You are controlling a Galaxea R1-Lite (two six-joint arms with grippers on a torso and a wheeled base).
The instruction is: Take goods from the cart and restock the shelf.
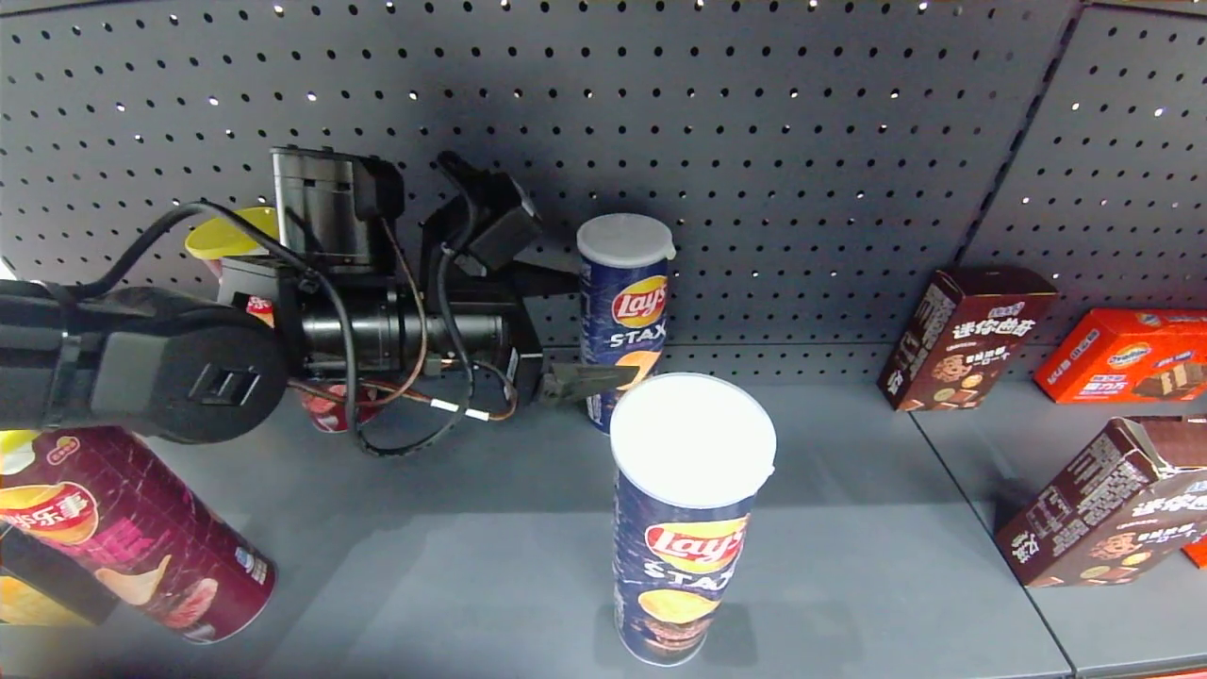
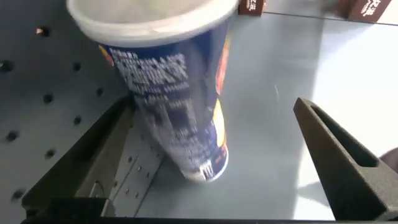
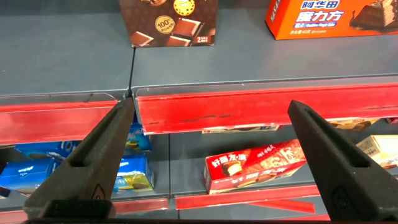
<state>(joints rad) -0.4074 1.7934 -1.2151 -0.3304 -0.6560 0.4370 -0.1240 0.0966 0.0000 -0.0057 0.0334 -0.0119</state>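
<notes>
The left fingers [image 2: 339, 165] stand spread and released, one either side of the rear blue tube [image 1: 623, 321], which stands upright on the matte grey shelf [image 1: 849, 528] against the perforated back panel [image 1: 754, 141]; the right fingers [image 3: 87, 162] are released too, holding nothing. I judge this tube as good as placed, with only the withdrawal left, and a second blue tube [image 1: 688, 547] already stands at its 6 o'clock. Both are smooth, glossy cylinders with pale plastic lids; a red tube [image 1: 141, 538] stands upright at 8 o'clock, and glossy cardboard boxes [image 1: 962, 335] sit at 3 o'clock.
</notes>
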